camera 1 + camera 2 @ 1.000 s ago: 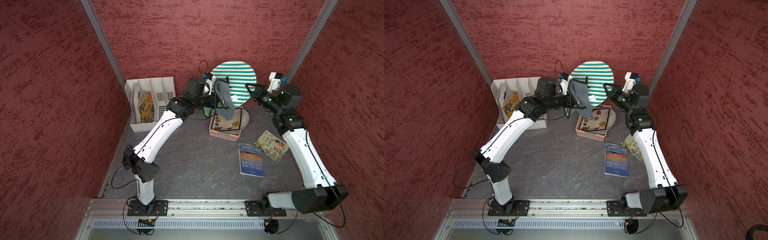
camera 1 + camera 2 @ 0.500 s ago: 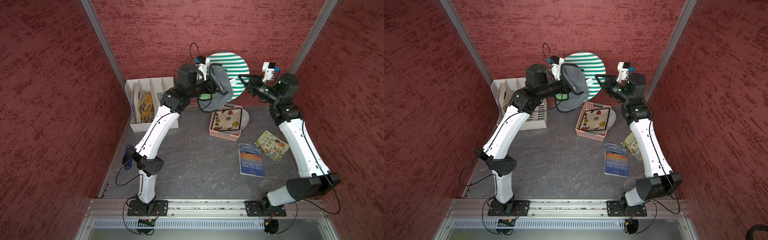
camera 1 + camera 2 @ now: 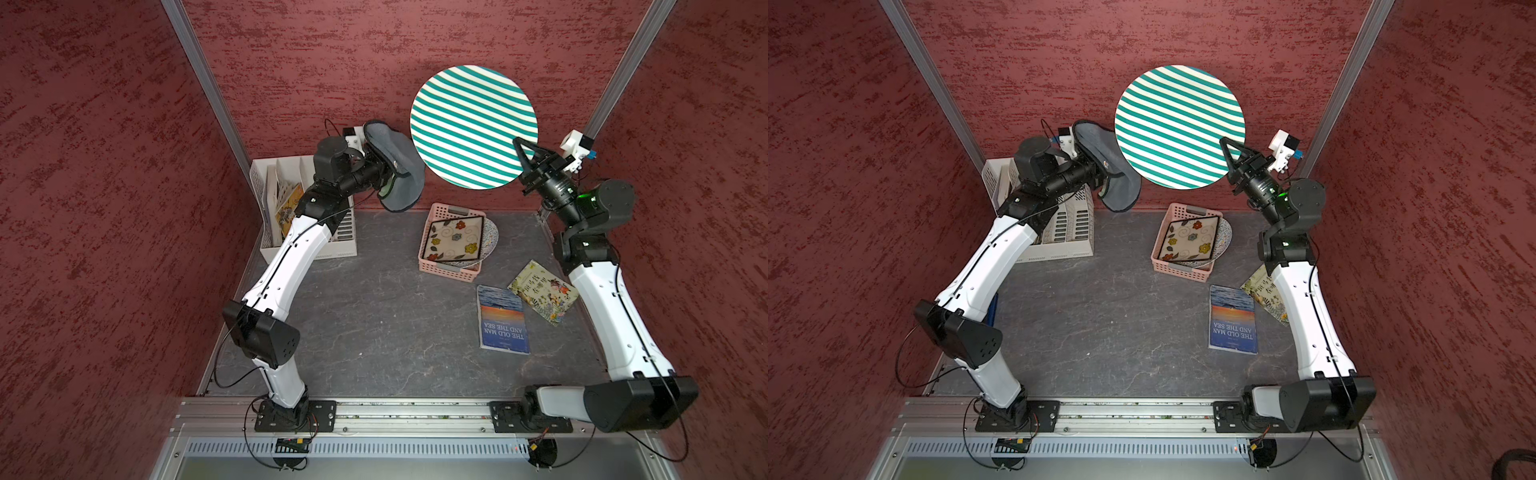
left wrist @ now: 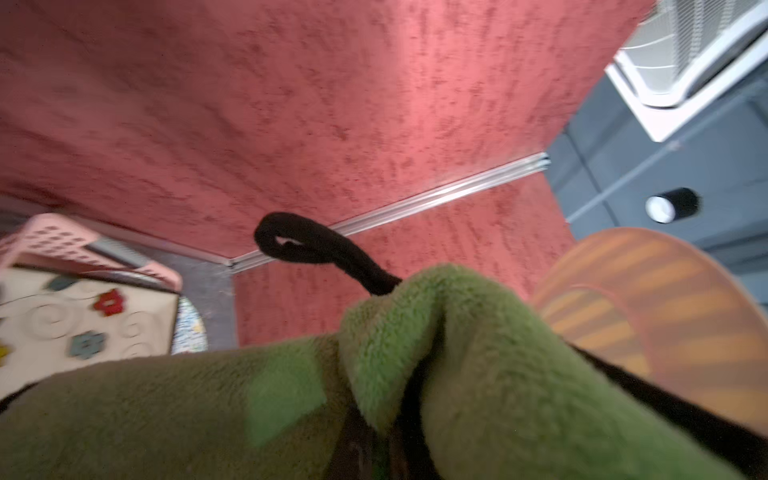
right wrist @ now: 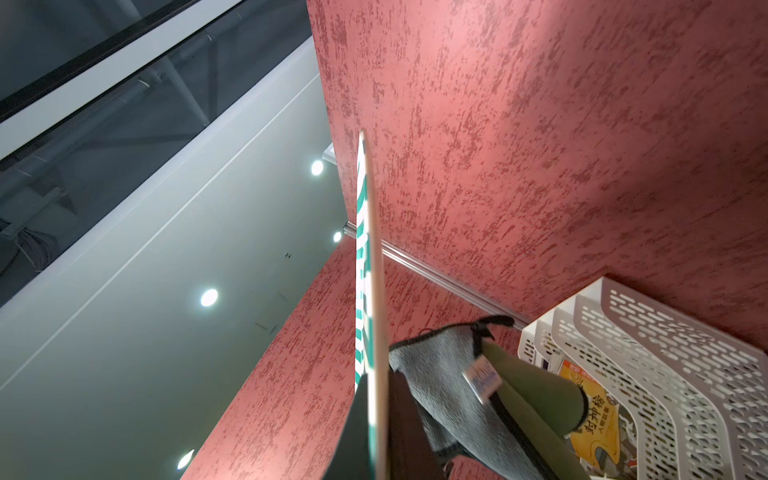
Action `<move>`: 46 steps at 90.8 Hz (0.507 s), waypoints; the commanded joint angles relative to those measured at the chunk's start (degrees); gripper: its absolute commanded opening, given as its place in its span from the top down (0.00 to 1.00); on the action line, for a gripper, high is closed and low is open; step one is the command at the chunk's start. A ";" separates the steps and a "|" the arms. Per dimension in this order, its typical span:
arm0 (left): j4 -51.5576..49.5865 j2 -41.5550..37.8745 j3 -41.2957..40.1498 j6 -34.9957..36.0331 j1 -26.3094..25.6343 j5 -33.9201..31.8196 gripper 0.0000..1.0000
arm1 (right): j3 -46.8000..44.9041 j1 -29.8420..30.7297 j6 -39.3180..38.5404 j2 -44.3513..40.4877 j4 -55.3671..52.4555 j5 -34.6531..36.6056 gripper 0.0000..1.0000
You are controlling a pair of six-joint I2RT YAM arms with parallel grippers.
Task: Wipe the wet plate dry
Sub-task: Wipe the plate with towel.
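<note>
Rough red walls (image 3: 104,208) close in three sides, with a metal post (image 3: 199,75) in each back corner. A white file rack (image 3: 340,245) stands at the back left of the grey, veined tabletop (image 3: 374,316). Above it the left tool (image 3: 378,164) is clamped on a grey-green cloth (image 3: 401,170), just beside the striped plate (image 3: 473,124). The right tool (image 3: 524,156) pinches the plate's rim and holds it high before the back wall. Below sit a pink basket (image 3: 449,272) of dishes, a blue book (image 3: 503,320) and a picture book (image 3: 542,297).
</note>
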 commanded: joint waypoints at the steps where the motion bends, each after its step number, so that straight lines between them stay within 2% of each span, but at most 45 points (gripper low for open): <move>1: 14.60 2.15 5.80 -11.63 -0.58 4.22 1.00 | -0.53 1.06 1.75 -0.50 4.71 -3.24 1.00; 12: 22.54 6.11 12.38 -17.94 -1.42 4.16 1.00 | -2.88 1.93 2.63 -0.27 6.96 -5.34 1.00; 28: 22.77 11.90 23.16 -20.40 -3.83 3.97 1.00 | 1.35 6.08 2.11 2.45 9.60 -11.78 1.00; 46: 27.10 18.91 31.73 -23.66 -9.34 2.49 1.00 | 7.32 9.40 2.13 6.39 9.39 -8.66 1.00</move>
